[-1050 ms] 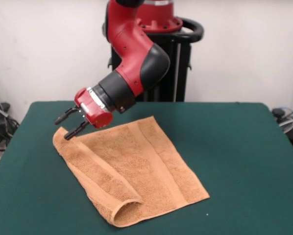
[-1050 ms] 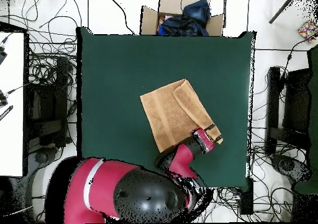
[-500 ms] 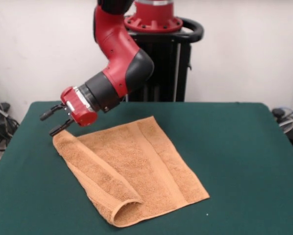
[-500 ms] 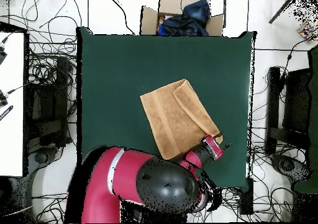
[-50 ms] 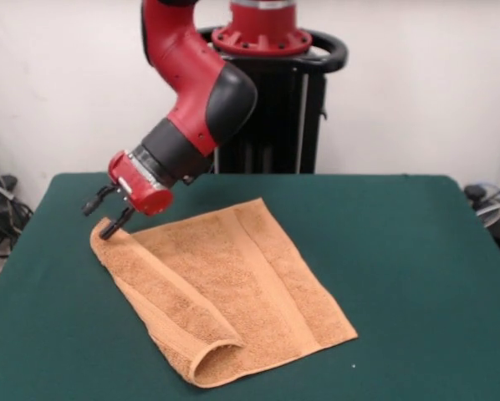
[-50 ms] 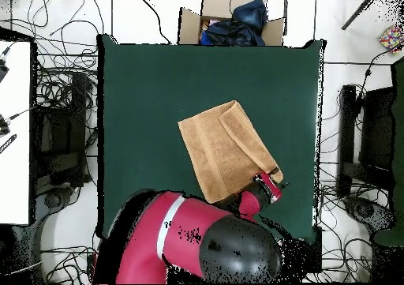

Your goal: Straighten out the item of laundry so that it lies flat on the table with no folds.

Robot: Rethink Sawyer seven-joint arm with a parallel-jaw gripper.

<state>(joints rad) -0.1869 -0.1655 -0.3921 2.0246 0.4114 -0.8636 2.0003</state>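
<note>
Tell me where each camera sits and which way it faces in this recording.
Front view: sits across the table from the robot, looking down at it at a slant; shows the red arm, its hand open at the towel's far left corner, and the black pedestal.
Overhead view: sits above, looking straight down; the table fills the middle, the arm enters from the bottom, with the hand at the towel's lower right corner.
Shared: table, towel, arm, hand, turned half round between views.

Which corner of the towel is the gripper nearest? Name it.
The corner at the picture's left in the front view: the open gripper hangs right over it. The towel's other corners lie well away, one beside a rolled-over fold.
</note>
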